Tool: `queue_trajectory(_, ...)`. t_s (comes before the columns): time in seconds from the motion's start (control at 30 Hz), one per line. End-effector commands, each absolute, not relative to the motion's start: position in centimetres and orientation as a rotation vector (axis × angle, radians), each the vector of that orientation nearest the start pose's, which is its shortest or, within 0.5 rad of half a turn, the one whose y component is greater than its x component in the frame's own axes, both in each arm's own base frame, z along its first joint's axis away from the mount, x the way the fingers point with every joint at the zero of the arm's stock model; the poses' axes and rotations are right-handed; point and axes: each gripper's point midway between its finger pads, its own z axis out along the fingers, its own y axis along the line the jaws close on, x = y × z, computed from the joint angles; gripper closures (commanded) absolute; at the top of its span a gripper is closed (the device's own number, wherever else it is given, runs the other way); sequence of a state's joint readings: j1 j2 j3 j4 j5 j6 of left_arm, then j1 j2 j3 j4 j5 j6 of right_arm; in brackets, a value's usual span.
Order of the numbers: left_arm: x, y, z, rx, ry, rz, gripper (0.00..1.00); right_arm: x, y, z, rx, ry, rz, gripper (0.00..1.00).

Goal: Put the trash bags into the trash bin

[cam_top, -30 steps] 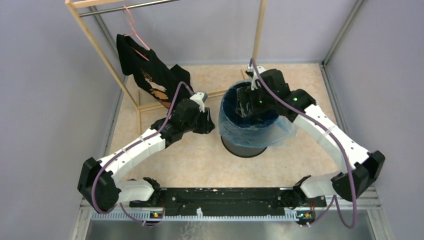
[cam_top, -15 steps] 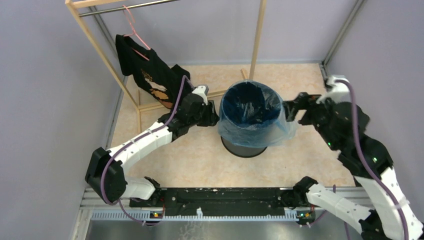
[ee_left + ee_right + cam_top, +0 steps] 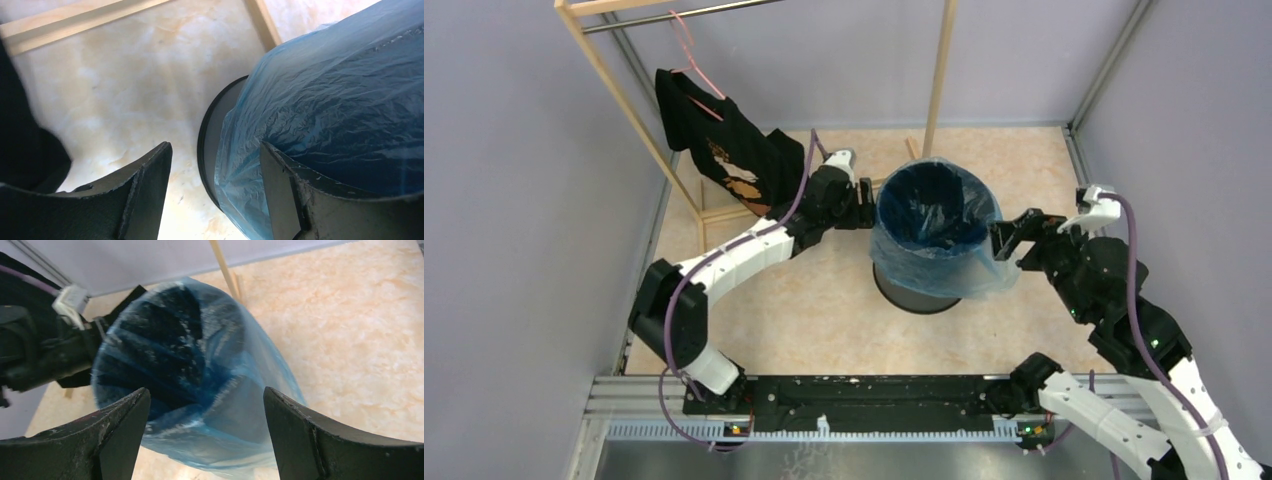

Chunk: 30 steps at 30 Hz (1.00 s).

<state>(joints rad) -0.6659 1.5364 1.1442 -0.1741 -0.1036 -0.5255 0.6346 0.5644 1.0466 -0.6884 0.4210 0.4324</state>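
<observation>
The black trash bin stands mid-floor, lined with the light-blue trash bag, whose hem is folded over the rim and hangs down the outside. My left gripper is at the bin's left rim and open. In the left wrist view the bag drapes over the bin wall, its hem lying next to the right finger of my left gripper. My right gripper hovers open just right of the bin. In the right wrist view my right gripper holds nothing, and the bag's mouth gapes beyond it.
A black shirt on a pink hanger hangs from a wooden rack at the back left, close behind my left arm. The rack's floor bar runs behind the bin. Grey walls close in the floor on three sides.
My right arm has pulled out of the bin and now sits to its right. My left gripper slid back along the rim and opened wider. The bin shifted slightly back and to the right.
</observation>
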Motion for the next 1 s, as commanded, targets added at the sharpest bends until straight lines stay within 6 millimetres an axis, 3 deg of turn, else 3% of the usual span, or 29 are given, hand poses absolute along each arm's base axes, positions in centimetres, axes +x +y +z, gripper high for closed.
queue_trajectory(0.0, 35.2, -34.2, 21.1, 0.267, 2.080, -0.794, 0.29, 19.6, 9.3, 38.3, 0.102, 1.644, 0.551, 0.16)
queue_trajectory(0.17, 32.7, -38.5, 21.2, 0.367, 2.050, -0.865, 0.27, 17.8, 10.2, 40.5, 0.025, 1.567, 0.664, 0.11)
queue_trajectory(0.37, 28.8, -44.2, 19.4, 0.486, 2.081, -0.965, 0.27, 15.9, 9.1, 42.2, 0.018, 1.491, 0.699, 0.02)
queue_trajectory(0.5, 26.5, -46.2, 18.8, 0.537, 2.096, -1.010, 0.25, 14.7, 8.3, 43.3, 0.026, 1.449, 0.719, 0.01)
queue_trajectory(0.63, 25.8, -46.5, 20.4, 0.574, 2.058, -1.033, 0.20, 14.3, 7.8, 43.6, 0.033, 1.442, 0.716, 0.01)
queue_trajectory(0.7, 26.2, -45.3, 22.0, 0.566, 2.055, -0.960, 0.19, 14.3, 7.7, 43.5, 0.031, 1.448, 0.709, 0.01)
queue_trajectory(0.77, 27.3, -41.8, 24.2, 0.492, 2.054, -0.790, 0.15, 14.2, 7.7, 43.7, 0.026, 1.454, 0.706, 0.01)
queue_trajectory(0.87, 28.1, -35.3, 29.3, 0.357, 1.933, -0.602, 0.02, 14.1, 7.7, 44.1, 0.015, 1.457, 0.703, 0.01)
queue_trajectory(0.97, 26.7, -30.0, 35.7, 0.321, 1.779, -0.556, 0.01, 14.1, 7.6, 44.8, -0.008, 1.451, 0.681, 0.01)
